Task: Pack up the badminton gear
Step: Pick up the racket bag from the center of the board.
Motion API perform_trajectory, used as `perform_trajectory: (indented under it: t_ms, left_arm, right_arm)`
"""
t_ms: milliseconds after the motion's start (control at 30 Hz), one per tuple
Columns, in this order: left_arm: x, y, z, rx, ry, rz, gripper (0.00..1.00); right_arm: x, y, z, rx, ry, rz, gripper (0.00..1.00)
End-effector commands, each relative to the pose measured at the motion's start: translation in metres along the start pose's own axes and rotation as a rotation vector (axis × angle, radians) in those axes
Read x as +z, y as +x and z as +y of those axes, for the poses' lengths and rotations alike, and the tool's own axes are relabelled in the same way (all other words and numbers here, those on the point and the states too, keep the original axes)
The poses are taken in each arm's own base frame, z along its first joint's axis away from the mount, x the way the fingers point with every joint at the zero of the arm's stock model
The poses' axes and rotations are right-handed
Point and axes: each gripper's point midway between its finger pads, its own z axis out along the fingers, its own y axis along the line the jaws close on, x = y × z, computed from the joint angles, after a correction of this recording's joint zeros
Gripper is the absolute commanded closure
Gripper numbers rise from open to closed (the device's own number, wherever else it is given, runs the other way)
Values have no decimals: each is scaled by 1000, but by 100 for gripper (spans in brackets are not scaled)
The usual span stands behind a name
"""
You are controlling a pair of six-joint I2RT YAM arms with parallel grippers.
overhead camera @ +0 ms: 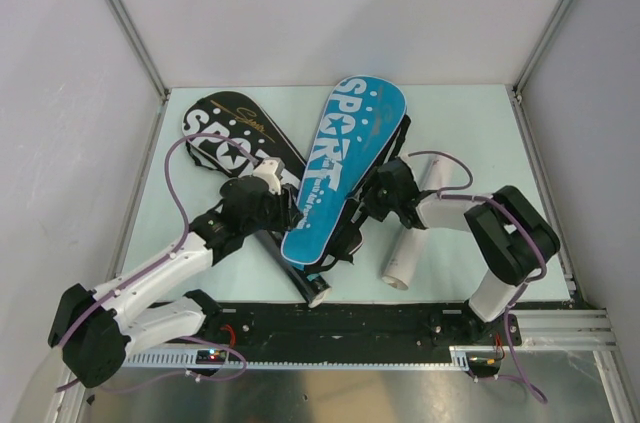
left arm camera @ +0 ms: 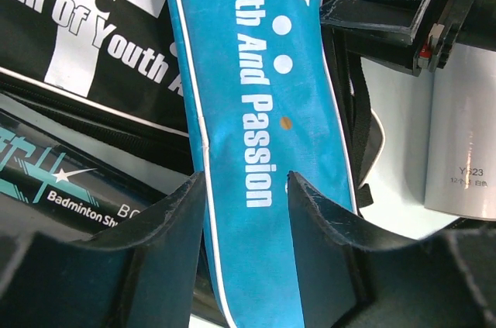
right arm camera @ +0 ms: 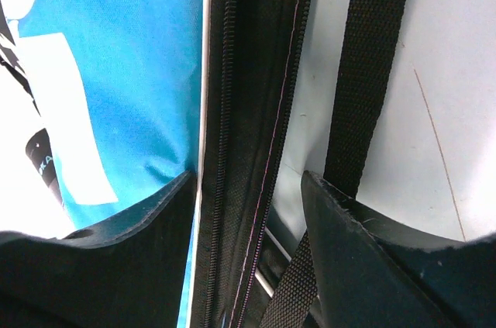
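Note:
The blue "SPORT" cover (overhead camera: 345, 158) lies diagonally across the table, partly over the black "SPORT" cover (overhead camera: 225, 128). A black tube (overhead camera: 312, 288) pokes out under its narrow end. A white tube (overhead camera: 418, 233) lies to the right. My left gripper (left arm camera: 244, 181) is open, its fingers at the blue cover's left edge near its narrow end (left arm camera: 256, 111). My right gripper (right arm camera: 248, 177) is open, its fingers either side of the cover's black zipper edge (right arm camera: 248, 88), beside a black strap (right arm camera: 372, 56). A thin silver rod (right arm camera: 273, 268) shows under that edge. Rackets and shuttlecock are hidden.
In the left wrist view the black cover (left arm camera: 85, 25) and the printed black tube (left arm camera: 62, 181) lie left of the blue cover, the white tube (left arm camera: 465, 134) and my right gripper's fingers (left arm camera: 403, 2) to the right. Walls enclose the table (overhead camera: 470, 113) on three sides.

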Motion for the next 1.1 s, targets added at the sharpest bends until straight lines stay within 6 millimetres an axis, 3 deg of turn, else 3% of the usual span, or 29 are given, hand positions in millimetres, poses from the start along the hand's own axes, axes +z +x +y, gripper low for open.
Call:
perform_trajectory:
  t_ms: [0, 100, 200, 367, 500, 700, 933, 1067]
  left_arm:
    - [0, -9, 5, -17, -36, -34, 49]
    - [-1, -12, 6, -24, -41, -39, 49]
    - [-3, -14, 7, -27, -47, -42, 49]
    - [-7, -27, 13, -68, -54, -66, 50]
    - [-15, -52, 13, -120, -14, -107, 46]
    - [-23, -70, -20, -38, 177, -67, 42]
    - [-59, -58, -52, 430, 276, -197, 42]
    - [-84, -44, -56, 663, 316, -301, 39]
  right_arm:
    - [5, 4, 7, -4, -42, 3, 38]
    - [10, 4, 5, -3, -50, 4, 39]
    - [15, -1, 7, -4, -80, -2, 45]
    - [7, -20, 17, -32, -130, -37, 77]
    - [-18, -43, 49, -83, -239, -80, 97]
    - [-49, -59, 81, -73, -281, -106, 100]
    - [-77, -76, 105, 19, -242, -156, 100]
    - [-87, -84, 122, 89, -248, -144, 100]
